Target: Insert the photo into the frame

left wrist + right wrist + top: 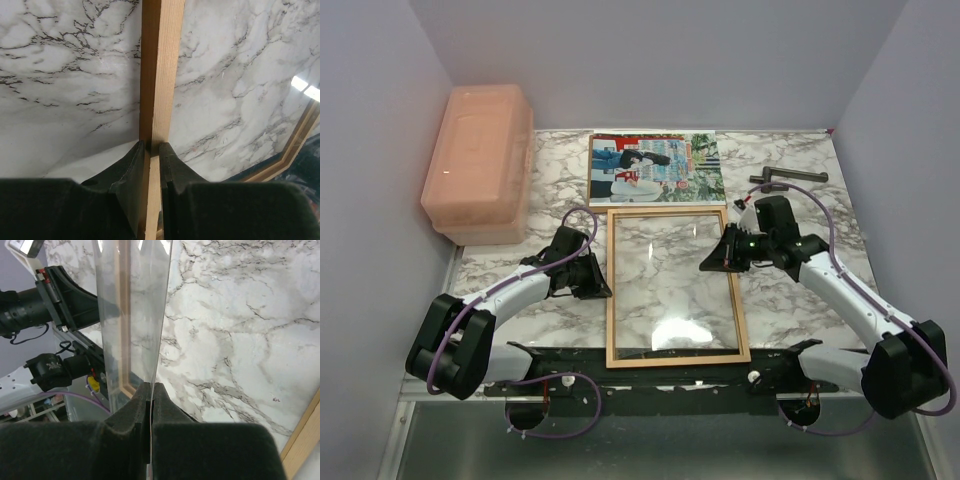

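**Frame held at left rail; photo lies beyond it**

Pink box (478, 160), far left: lid on, contents not visible. The frame (675, 357) lies on the tabletop (770, 320). The photo (656, 168) lies flat just past its far rail. My left jaws clamp the left rail. My right jaws are closed on the edge of a clear pane (132, 315) at the right rail. Marble tabletop runs on to the right, with a dark tool (790, 178) far right.

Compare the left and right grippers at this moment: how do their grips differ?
The left gripper clamps the frame by its wooden left rail; the right gripper pinches the thin clear pane. The left gripper's jaws stand a rail's thickness apart; the right gripper's nearly meet. Shared: both are shut on something, on opposite sides of the frame, and neither touches the photo.
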